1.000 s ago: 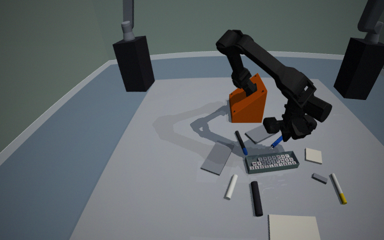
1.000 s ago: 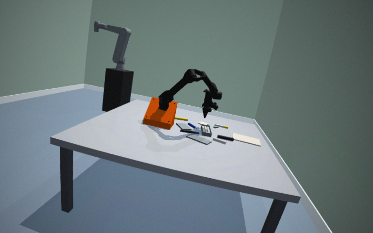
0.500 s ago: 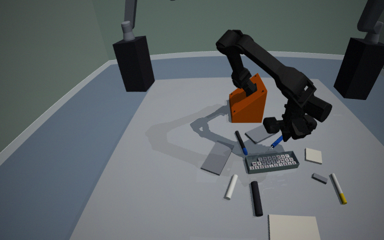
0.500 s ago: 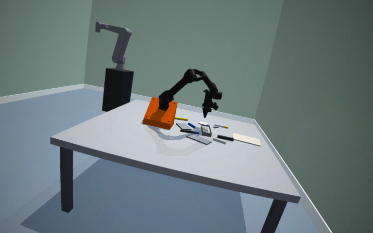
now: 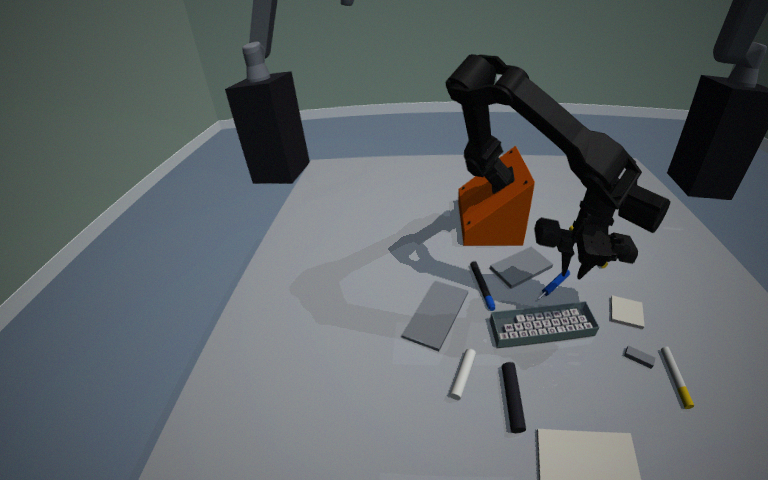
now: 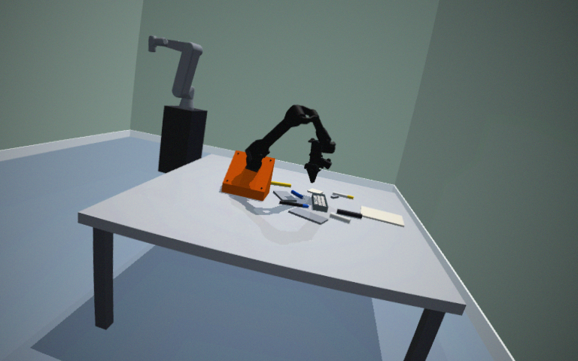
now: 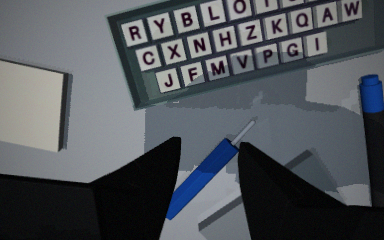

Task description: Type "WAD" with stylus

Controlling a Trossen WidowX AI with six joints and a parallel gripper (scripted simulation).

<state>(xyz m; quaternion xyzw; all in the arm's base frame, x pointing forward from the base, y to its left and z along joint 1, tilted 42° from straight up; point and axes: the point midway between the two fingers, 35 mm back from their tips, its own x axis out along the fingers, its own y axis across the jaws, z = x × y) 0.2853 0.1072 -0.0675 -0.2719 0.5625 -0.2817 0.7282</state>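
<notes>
The blue stylus (image 5: 556, 283) (image 6: 296, 194) (image 7: 202, 177) lies on the table, its thin grey tip pointing towards the keyboard. My gripper (image 5: 572, 276) (image 6: 312, 182) (image 7: 209, 148) is open and empty above the table. In the wrist view its fingertips stand either side of the stylus's front part, but the stylus lies below them. The keyboard (image 5: 546, 340) (image 7: 125, 67) is a dark green tray of white letter keys beyond the stylus. In the wrist view the W key (image 7: 352, 9) and A key (image 7: 327, 14) show at the upper right. The D key is outside that view.
A black marker with a blue end (image 5: 482, 285) (image 7: 372, 100) and a grey plate (image 5: 521, 267) lie near the stylus. A cream block (image 5: 626, 311) (image 7: 30, 105) lies beside the keyboard. A white cylinder (image 5: 463, 373) and a black cylinder (image 5: 513, 396) lie beyond the keyboard.
</notes>
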